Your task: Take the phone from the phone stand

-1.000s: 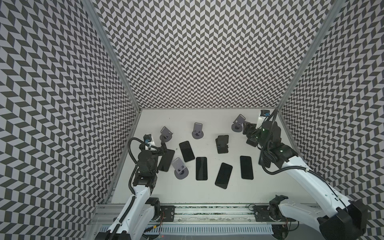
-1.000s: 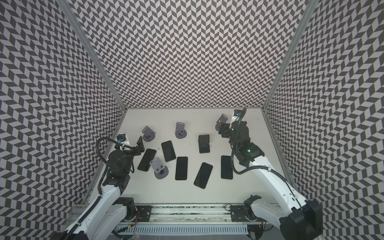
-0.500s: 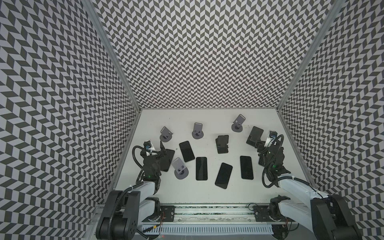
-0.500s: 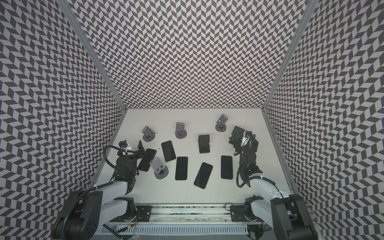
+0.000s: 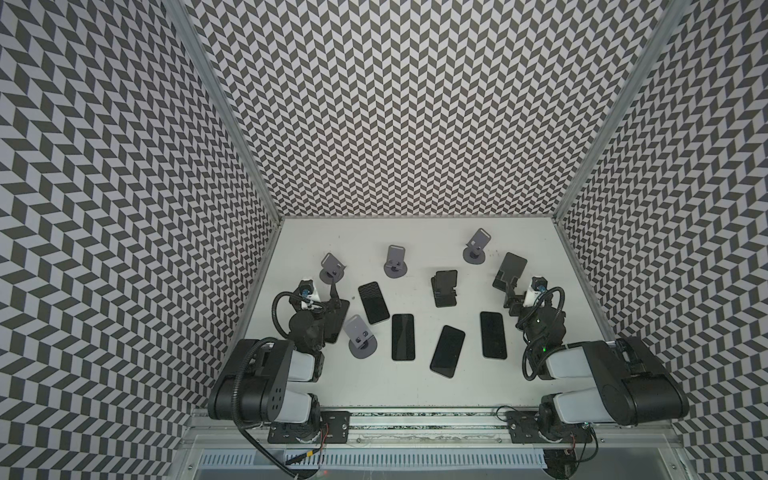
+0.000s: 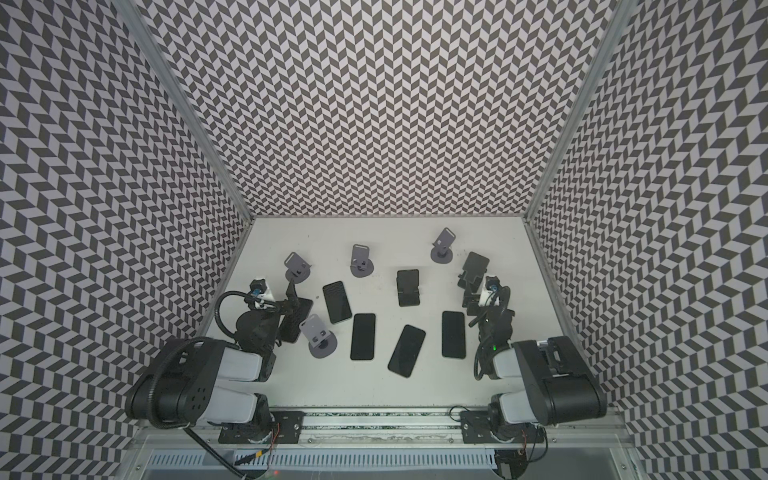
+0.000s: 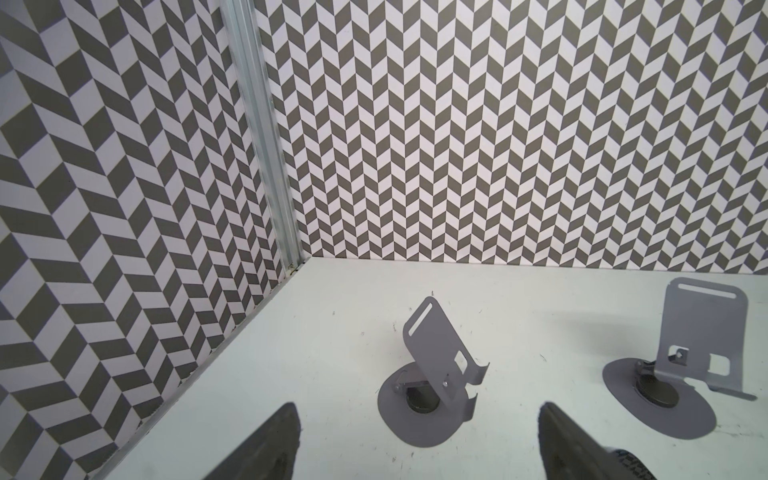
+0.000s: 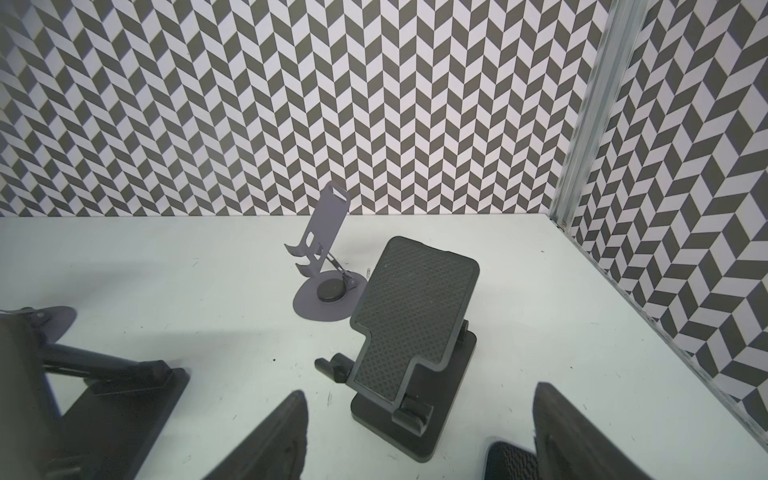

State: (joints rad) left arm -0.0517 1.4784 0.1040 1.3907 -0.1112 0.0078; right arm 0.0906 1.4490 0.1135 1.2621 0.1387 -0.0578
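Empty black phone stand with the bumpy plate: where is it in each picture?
Top view: black phone stand at the right rear of the table.
Top view: the stand again at right rear.
Left wrist: not in it.
Right wrist: the stand in the middle, close up.
Shared landmark: grey phone stand to its rear left, in all but the left wrist view.

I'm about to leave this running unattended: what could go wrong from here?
1. The open right claw sits right at the empty black stand; pushing on could tip it.
2. The open left claw faces an empty gray stand, a flat phone close by; a sweep may shove either.
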